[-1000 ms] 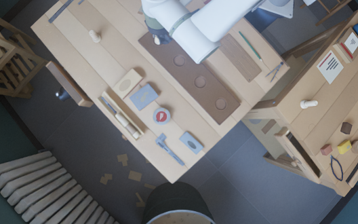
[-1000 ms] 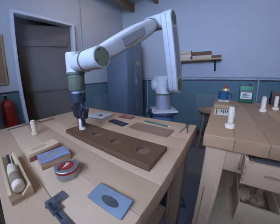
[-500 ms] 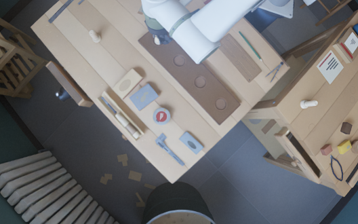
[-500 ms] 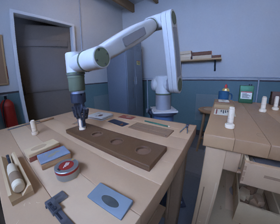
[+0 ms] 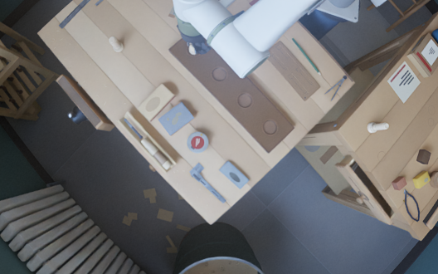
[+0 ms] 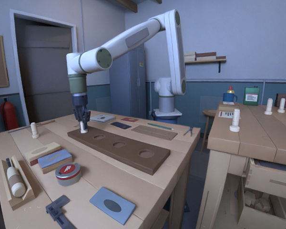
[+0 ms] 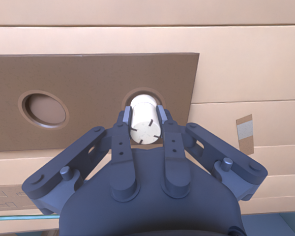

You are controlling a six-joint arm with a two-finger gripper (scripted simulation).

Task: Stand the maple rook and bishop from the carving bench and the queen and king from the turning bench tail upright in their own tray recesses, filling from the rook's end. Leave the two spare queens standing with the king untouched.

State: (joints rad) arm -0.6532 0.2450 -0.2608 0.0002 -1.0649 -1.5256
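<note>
The rook's (image 7: 144, 119) foot is hidden inside the end recess of the dark brown tray (image 6: 119, 145), where it stands upright with my gripper (image 7: 145, 117) closed around its pale cylindrical body (image 6: 83, 126). Its notched top faces the wrist camera. The other three recesses (image 6: 119, 144) in the tray are empty. The bishop (image 6: 34, 130) stands upright on the same bench, toward its far left corner. On the other bench to the right one tall pale piece (image 6: 235, 120) stands near the front and two more (image 6: 269, 106) (image 6: 281, 105) stand further back.
The carving bench holds sanding blocks (image 6: 54, 160), a round tin (image 6: 68, 173), a mallet in a cradle (image 6: 14, 181), a blue-grey plate (image 6: 112, 205), a ribbed board (image 6: 155, 132) and a pencil (image 6: 160, 126). A gap of floor separates the two benches.
</note>
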